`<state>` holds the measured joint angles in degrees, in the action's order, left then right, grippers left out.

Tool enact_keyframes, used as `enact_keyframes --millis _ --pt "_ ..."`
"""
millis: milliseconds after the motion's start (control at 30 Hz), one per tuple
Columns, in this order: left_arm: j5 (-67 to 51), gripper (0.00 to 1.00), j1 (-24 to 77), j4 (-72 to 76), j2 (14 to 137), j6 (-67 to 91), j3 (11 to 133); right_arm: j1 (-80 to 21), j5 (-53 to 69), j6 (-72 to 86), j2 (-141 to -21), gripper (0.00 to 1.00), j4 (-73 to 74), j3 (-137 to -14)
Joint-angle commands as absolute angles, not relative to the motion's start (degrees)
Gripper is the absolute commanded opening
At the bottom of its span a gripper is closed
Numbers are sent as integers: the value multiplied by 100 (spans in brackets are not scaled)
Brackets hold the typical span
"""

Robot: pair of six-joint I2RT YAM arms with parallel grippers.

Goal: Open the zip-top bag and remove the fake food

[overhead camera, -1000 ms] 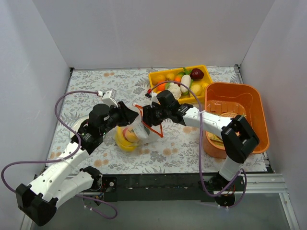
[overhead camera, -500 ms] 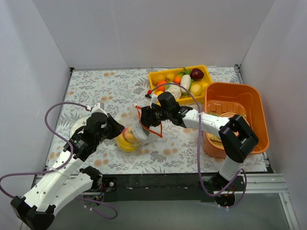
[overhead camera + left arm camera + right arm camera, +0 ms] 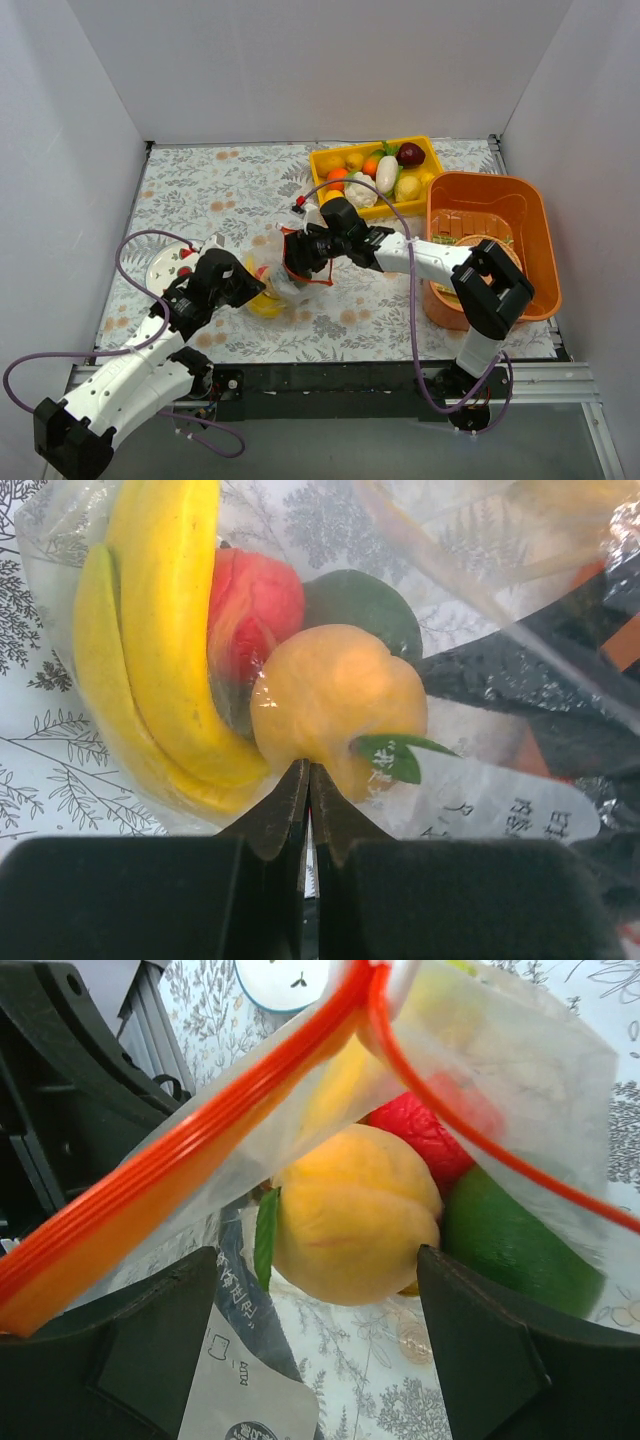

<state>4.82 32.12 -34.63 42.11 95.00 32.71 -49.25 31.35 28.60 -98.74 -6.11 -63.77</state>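
The zip-top bag point(image 3: 272, 272) lies on its side at the table's middle, with its red-orange zip strip point(image 3: 190, 1150) spread open towards my right gripper. Inside it is the fake food: a yellow banana bunch point(image 3: 160, 630), a red fruit point(image 3: 255, 600), a green piece point(image 3: 365, 605) and a yellow peach-like fruit point(image 3: 355, 1215). My left gripper point(image 3: 308, 778) is shut on the bag's closed end, just in front of the peach. It also shows in the top view point(image 3: 243, 280). My right gripper point(image 3: 320, 1295) is open at the bag's mouth, with its fingers either side of the peach and not touching it.
A yellow tray point(image 3: 428, 150) with more toy fruit and vegetables stands at the back. An orange tub point(image 3: 485, 205) stands at the right. A small white plate point(image 3: 163, 270) lies by the left arm. White walls close in the left, back and right sides.
My left arm has dropped towards the near edge and now grips the bag low at its closed end. My right gripper has stayed at the bag's open mouth.
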Motion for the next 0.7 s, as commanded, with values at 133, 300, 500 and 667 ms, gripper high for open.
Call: enact_keyframes --millis 133,300,500,667 --pt "457 0 3234 -2786 4429 9686 2997 -5159 3085 2760 -10274 88 -598 -6741" --pt "431 0 3234 -2549 4491 9694 2830 -5229 3006 2751 -10476 88 -483 -6891" --pt "466 0 3234 -2513 4553 9703 2742 -5291 2945 2865 -10504 88 -571 -6847" --pt "685 0 3234 -2759 4299 9677 2944 -5273 2742 3094 -10380 64 -748 -6732"
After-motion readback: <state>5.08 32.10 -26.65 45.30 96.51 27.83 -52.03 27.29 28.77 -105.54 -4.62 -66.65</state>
